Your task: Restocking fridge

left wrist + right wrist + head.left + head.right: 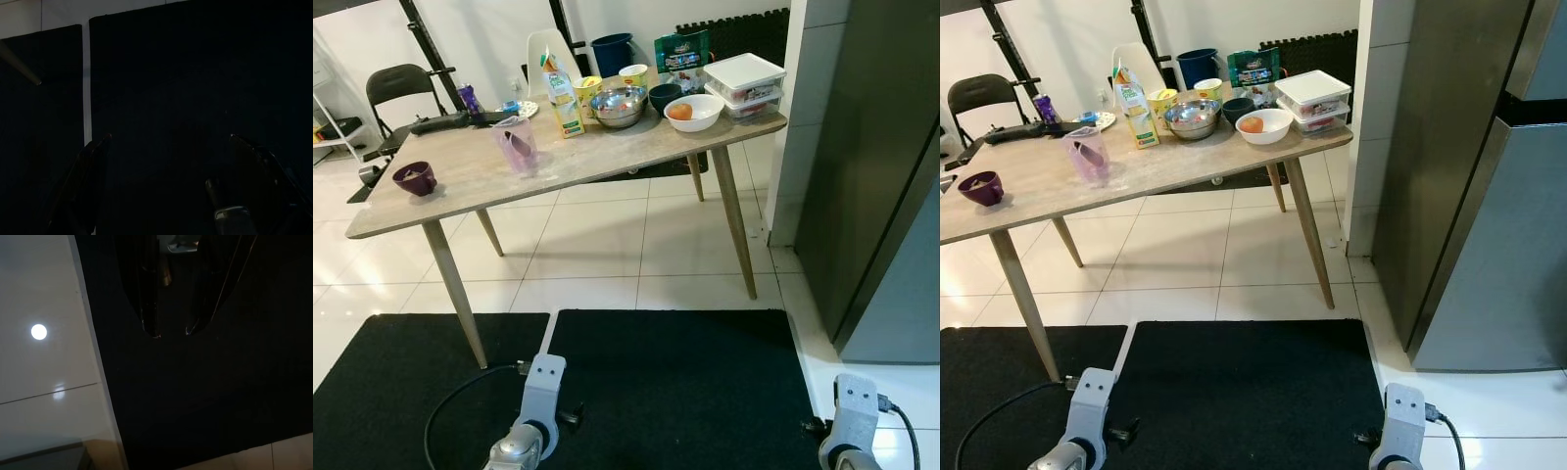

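Left eye view: laden table [460, 186], fridge [871, 166].

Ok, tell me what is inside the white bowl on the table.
The white bowl holds one round orange thing, maybe a fruit. The bowl's near wall hides the thing's underside and the bowl's bottom.

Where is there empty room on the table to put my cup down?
Bare wood lies between the purple bowl and the pink pitcher, and along the table's front edge. The far right end, around the steel bowl, is crowded.
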